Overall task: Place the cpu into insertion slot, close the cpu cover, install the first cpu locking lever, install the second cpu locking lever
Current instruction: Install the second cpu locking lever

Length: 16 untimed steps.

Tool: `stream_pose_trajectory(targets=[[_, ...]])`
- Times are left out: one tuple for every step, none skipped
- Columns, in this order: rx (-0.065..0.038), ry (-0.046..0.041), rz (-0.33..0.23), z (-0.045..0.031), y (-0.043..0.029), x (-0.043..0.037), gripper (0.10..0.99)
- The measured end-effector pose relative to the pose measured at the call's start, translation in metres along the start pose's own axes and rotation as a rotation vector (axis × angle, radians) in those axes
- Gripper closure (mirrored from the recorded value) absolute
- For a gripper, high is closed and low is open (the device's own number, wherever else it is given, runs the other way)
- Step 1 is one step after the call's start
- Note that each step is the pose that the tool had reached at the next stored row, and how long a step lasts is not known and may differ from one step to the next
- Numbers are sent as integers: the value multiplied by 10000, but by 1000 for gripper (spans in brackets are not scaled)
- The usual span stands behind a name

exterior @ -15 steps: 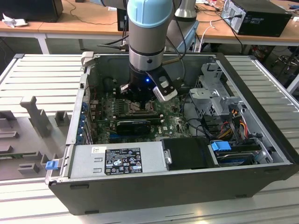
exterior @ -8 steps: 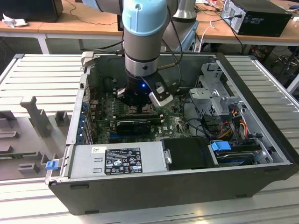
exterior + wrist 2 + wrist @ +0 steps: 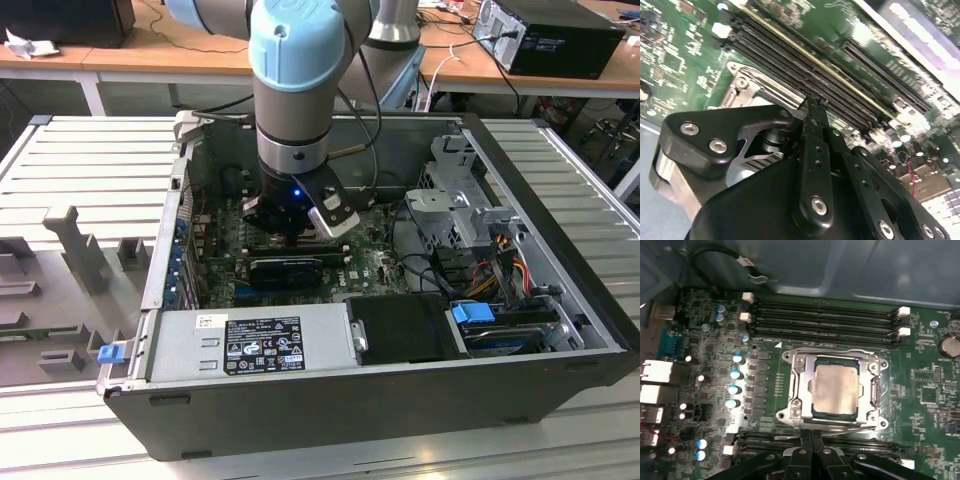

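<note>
Inside the insertion slot [image 3: 836, 390] the cpu [image 3: 835, 389] lies flat under the closed cpu cover [image 3: 801, 385]. At the slot's edge the gripper [image 3: 812, 436] has its fingertips pressed together.

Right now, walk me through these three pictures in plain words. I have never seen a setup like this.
The blue and grey machine is a robot arm reaching down into an opened computer case that lies on a slatted metal table.

The exterior view comes from a camera standing off the arm. The two wrist views come from cameras riding on the arm, looking past its black gripper at the green motherboard.

In the first wrist view, the silver-grey cpu sits in the insertion slot, with the metal cpu cover framing it. The gripper's fingers are together, holding nothing, at the socket's edge. Long black memory slots run beside the socket.
</note>
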<state>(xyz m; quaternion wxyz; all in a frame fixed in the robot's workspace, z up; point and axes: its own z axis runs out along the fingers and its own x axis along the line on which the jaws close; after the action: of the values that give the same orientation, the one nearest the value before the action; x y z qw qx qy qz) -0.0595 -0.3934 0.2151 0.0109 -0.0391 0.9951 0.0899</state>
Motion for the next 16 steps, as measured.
stream_pose_trajectory(targets=[[-19, 0, -8, -3, -13, 14, 980], [-45, -1, -15, -6, -27, 31, 980], [-66, -2, -24, -7, -37, 43, 980], [-96, -1, -41, -8, -45, 55, 980], [-153, 0, -62, -9, -51, 69, 980], [-250, -3, -88, -9, -59, 88, 980], [-325, -6, -102, -8, -64, 105, 980], [-383, -8, -117, -7, -72, 117, 980], [-485, -10, -152, -3, -82, 132, 980], [-554, -9, -185, 3, -85, 140, 980], [-624, -11, -200, 13, -87, 145, 980], [-681, -16, -205, 24, -89, 147, 980], [-714, -18, -208, 33, -90, 146, 980], [-755, -21, -212, 42, -93, 147, 980], [-805, -23, -216, 52, -95, 147, 980], [-857, -29, -218, 70, -98, 149, 980]])
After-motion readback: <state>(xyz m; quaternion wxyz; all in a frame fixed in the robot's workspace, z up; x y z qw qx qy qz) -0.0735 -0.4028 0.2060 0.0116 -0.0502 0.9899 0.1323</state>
